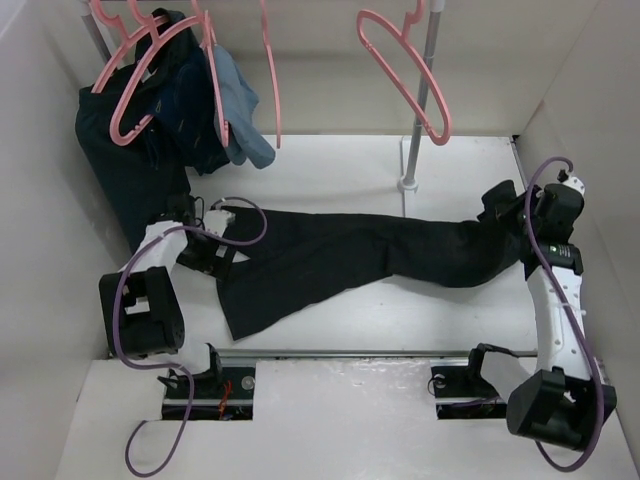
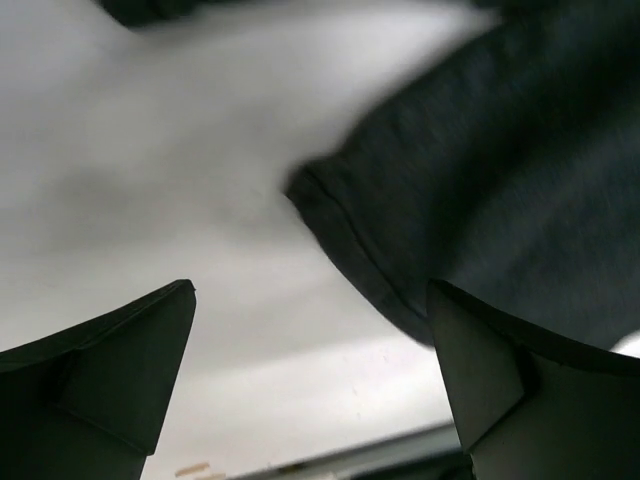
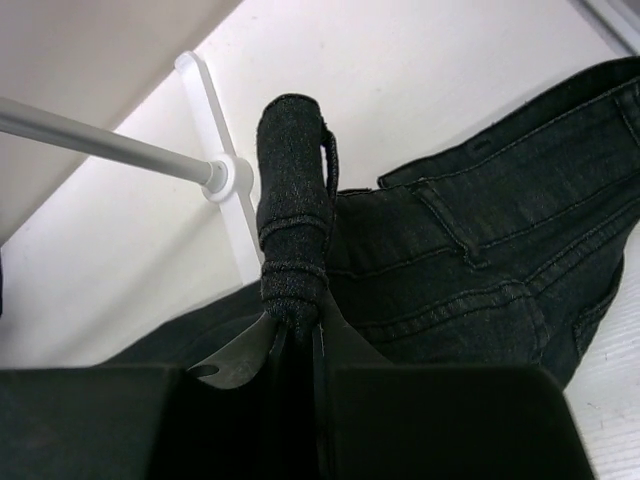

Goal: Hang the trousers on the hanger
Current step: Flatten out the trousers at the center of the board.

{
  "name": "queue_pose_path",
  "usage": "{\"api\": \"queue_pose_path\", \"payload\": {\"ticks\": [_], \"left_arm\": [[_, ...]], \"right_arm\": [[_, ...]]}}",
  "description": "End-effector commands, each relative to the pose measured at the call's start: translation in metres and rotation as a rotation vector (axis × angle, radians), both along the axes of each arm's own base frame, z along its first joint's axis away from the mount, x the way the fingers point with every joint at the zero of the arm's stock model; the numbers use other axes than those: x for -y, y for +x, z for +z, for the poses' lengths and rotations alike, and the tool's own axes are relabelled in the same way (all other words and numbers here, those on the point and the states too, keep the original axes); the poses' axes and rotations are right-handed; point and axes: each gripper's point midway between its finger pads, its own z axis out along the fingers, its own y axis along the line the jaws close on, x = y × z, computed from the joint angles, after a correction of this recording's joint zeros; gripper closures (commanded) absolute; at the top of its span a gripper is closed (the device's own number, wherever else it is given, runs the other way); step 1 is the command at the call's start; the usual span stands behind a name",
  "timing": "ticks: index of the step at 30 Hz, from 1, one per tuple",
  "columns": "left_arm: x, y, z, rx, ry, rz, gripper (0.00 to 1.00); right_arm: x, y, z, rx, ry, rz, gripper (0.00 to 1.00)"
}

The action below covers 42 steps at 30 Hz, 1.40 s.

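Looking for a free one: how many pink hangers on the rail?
5 pink hangers: two overlapping far left, one with the light-blue cloth, one bare beside it, one bare right; clothes may hide others.

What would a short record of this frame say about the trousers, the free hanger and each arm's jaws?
trousers: spread across the table, not hung
free hanger: hanging at the back right, empty
left jaws: open, low over the table, a leg hem near them
right jaws: shut on a bunched fold of the trousers
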Motion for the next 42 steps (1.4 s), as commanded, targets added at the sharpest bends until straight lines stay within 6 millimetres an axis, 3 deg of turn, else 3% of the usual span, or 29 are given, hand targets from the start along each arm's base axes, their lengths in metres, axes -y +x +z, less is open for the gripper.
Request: {"api": "queue_pose_path", "payload": {"ticks": [1,5,7,11,12,15,18,22,24,25,26,27,28,29,30,31,32,33,34,35,36,37,38,39,40,42], "left_arm": [[-0.005,0.037,0.007,0.132,0.001,0.114,0.01],[-0.001,0.039,-0.015,0.088,-0.022,0.109,0.05],[0.008,0.031,-0.029,0.033,-0.074,0.071,0.26],[0.025,0.023,-0.039,-0.02,-0.164,0.033,0.66],[0.025,0.023,-0.039,-0.02,-0.164,0.033,0.96],[0.025,0.026,-0.039,-0.016,-0.17,0.018,1.0],[0.023,0.032,-0.023,0.022,-0.184,0.02,1.0],[-0.005,0.058,0.021,0.165,-0.098,0.075,1.0],[-0.022,0.07,0.058,0.266,-0.021,0.099,1.0],[-0.029,0.084,0.089,0.349,0.015,0.087,1.0],[-0.033,0.091,0.118,0.432,0.047,0.082,1.0],[-0.042,0.096,0.141,0.494,0.081,0.082,1.0],[-0.05,0.106,0.178,0.588,0.114,0.087,1.0],[-0.054,0.106,0.197,0.638,0.127,0.097,1.0],[-0.066,0.102,0.223,0.709,0.161,0.116,1.0],[-0.074,0.098,0.235,0.738,0.195,0.121,1.0],[-0.083,0.093,0.247,0.763,0.227,0.142,1.0],[-0.084,0.089,0.243,0.743,0.24,0.136,1.0],[-0.092,0.082,0.239,0.725,0.253,0.15,1.0],[-0.098,0.075,0.219,0.672,0.265,0.153,1.0],[-0.1,0.069,0.208,0.649,0.269,0.152,1.0],[-0.104,0.061,0.195,0.615,0.277,0.169,1.0],[-0.106,0.055,0.18,0.574,0.288,0.165,1.0],[-0.109,0.044,0.151,0.499,0.308,0.167,1.0],[-0.11,0.037,0.139,0.463,0.312,0.171,1.0],[-0.111,0.022,0.107,0.369,0.325,0.167,1.0]], "right_arm": [[0.001,-0.003,0.033,0.092,-0.044,-0.008,1.0],[0.009,-0.014,0.033,0.084,-0.066,-0.063,1.0],[0.012,-0.016,0.018,0.055,-0.044,-0.094,1.0],[0.011,-0.012,0.004,0.019,-0.011,-0.095,1.0],[0.012,-0.01,0.003,0.02,-0.006,-0.094,1.0],[0.013,-0.002,0.002,0.012,0.0,-0.086,1.0],[0.015,0.003,0.009,0.023,-0.012,-0.082,1.0],[0.005,0.019,0.032,0.1,-0.008,-0.007,1.0],[0.0,0.04,0.043,0.145,0.003,0.049,1.0],[-0.006,0.048,0.049,0.152,0.02,0.098,1.0],[-0.007,0.059,0.082,0.204,0.0,0.127,1.0],[-0.008,0.071,0.083,0.186,0.007,0.154,1.0],[-0.01,0.073,0.099,0.212,0.012,0.184,1.0],[-0.01,0.075,0.122,0.259,-0.007,0.187,1.0],[-0.006,0.062,0.147,0.324,0.002,0.146,1.0],[0.0,0.052,0.152,0.345,0.012,0.096,1.0],[0.016,0.024,0.155,0.384,0.046,-0.049,1.0],[0.033,0.022,0.122,0.306,0.049,-0.133,1.0],[0.031,-0.011,0.133,0.378,0.114,-0.232,1.0],[0.052,-0.034,0.116,0.375,0.131,-0.412,1.0],[0.057,-0.052,0.055,0.284,0.193,-0.519,1.0],[0.054,-0.083,0.041,0.333,0.323,-0.635,1.0],[0.056,-0.099,0.013,0.314,0.381,-0.718,1.0],[0.059,-0.113,-0.014,0.301,0.424,-0.805,0.95],[0.054,-0.131,-0.056,0.252,0.466,-0.855,0.91],[0.049,-0.142,-0.079,0.265,0.575,-0.92,0.71]]}}
